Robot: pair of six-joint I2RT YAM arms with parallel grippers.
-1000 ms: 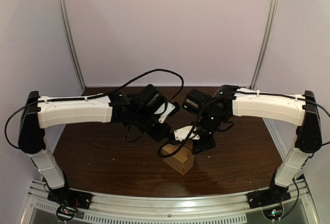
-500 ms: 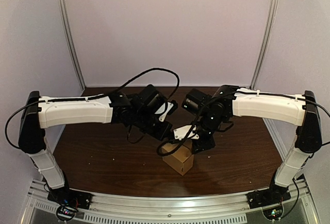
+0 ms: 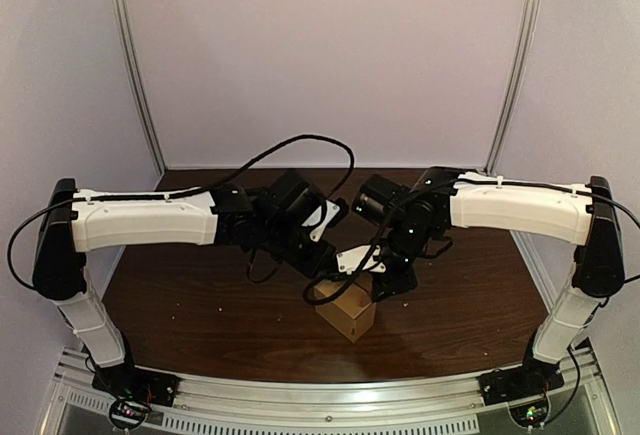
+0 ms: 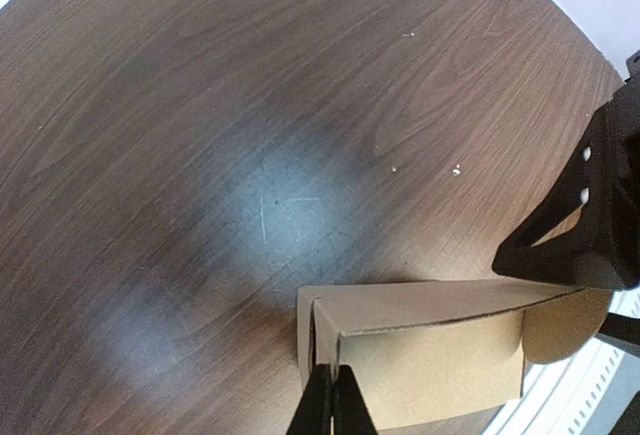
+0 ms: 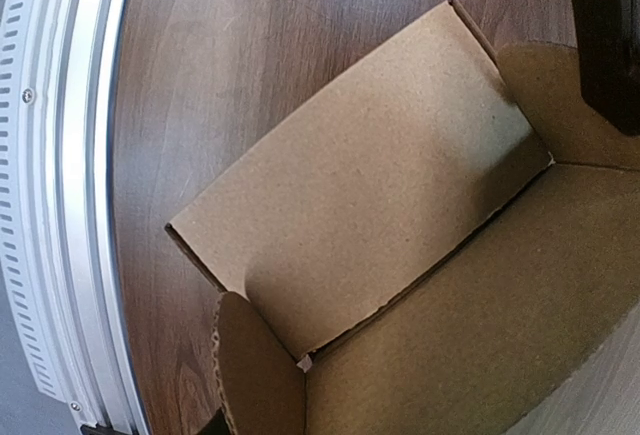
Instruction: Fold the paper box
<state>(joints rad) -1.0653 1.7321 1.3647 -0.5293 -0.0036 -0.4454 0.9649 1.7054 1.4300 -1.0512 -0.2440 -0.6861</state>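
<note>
Left arm: folded inward; left gripper [image 4: 328, 383] set at box [image 4: 430, 365] edge, fingers [image 4: 311, 415] drawn almost together.
Right arm: folded over box; right gripper [image 3: 388, 277] spread obscured, cannot be told.

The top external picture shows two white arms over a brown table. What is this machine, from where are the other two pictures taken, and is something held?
It is a robot: two jointed arms bolted at the near edge of a wooden table, each ending in a two-finger gripper. The top picture comes from a fixed camera above and behind them. The other two come from small cameras on the wrists, looking past the fingers. On the table stands one paper box, open on top, flaps not folded in. In the left wrist view the left gripper is shut, its tips at the box's corner; whether they pinch cardboard I cannot tell. The right gripper is at the box too, but its fingers are hidden, so open or shut is unclear.
</note>
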